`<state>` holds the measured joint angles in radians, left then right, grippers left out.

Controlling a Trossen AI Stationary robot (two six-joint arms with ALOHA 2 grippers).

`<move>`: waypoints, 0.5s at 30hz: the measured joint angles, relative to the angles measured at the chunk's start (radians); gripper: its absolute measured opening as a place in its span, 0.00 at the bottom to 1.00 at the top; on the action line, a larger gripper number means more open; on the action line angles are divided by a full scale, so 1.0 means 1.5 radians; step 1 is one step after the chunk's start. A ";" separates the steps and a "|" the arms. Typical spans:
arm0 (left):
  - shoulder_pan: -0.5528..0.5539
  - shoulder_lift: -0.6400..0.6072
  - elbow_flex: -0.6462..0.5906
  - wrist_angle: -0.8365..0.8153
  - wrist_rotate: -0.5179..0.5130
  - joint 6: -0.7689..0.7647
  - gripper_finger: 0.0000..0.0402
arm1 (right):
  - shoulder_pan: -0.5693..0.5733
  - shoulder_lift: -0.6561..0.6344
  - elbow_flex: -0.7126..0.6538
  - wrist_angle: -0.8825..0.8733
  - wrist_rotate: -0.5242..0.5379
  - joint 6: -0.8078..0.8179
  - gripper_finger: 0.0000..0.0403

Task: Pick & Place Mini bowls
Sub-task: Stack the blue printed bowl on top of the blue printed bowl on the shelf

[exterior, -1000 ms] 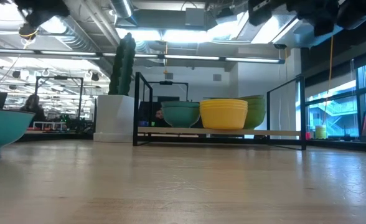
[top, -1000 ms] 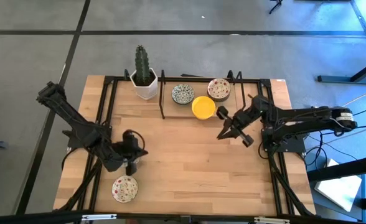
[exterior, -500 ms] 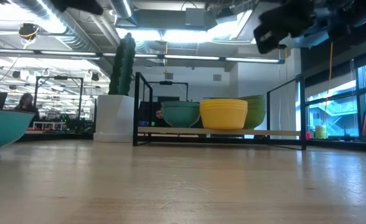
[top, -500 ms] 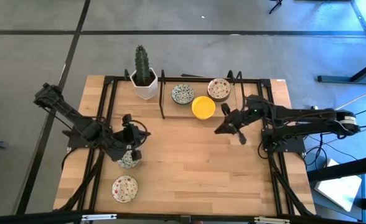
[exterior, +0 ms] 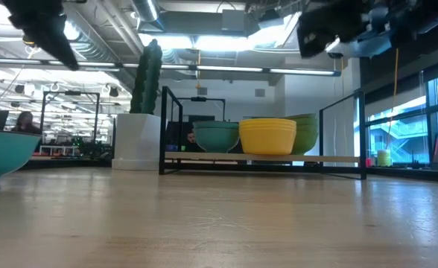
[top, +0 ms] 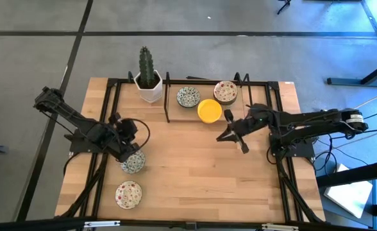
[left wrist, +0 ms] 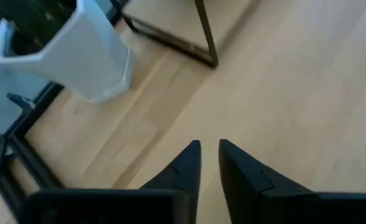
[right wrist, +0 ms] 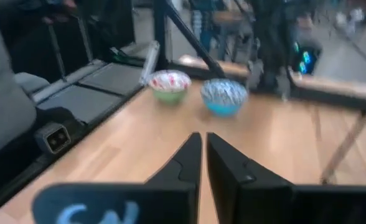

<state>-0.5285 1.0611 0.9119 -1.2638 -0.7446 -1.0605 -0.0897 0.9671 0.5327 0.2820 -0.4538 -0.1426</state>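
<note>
My left gripper (top: 125, 128) sits just beside the blue bowl (top: 133, 162), fingers a narrow slit apart, pinching nothing; a half-second back it hung right over that bowl, already standing beyond the speckled bowl (top: 128, 194); pulling away low could clip its rim; my right gripper (top: 230, 135), fingers pressed together, hovers near the yellow bowl (top: 209, 110).

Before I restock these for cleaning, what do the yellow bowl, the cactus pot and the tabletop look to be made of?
The yellow bowl looks like glazed ceramic or glossy plastic: even colour, smooth ridged wall in the low view; I cannot tell which. The cactus pot seems matte white ceramic or plastic, with flat faceted sides. The tabletop appears to be light wood planks with visible grain and seams.
</note>
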 joint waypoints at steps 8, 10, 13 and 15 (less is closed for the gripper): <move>0.000 -0.001 0.000 -0.035 0.140 -0.037 0.34 | 0.007 -0.036 0.000 -0.013 0.004 -0.040 0.06; 0.000 0.004 -0.001 -0.036 0.207 -0.035 0.40 | 0.007 -0.035 0.000 -0.027 0.004 -0.050 0.06; -0.001 0.010 -0.011 -0.035 0.264 -0.010 0.46 | 0.007 -0.034 0.000 -0.030 0.004 -0.054 0.06; -0.001 0.011 -0.022 -0.034 0.292 -0.009 0.49 | 0.007 -0.034 0.000 -0.027 0.006 -0.070 0.06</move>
<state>-0.5293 1.0782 0.8784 -1.3150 -0.3068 -1.0743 -0.0795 0.9165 0.5327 0.2413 -0.4454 -0.2476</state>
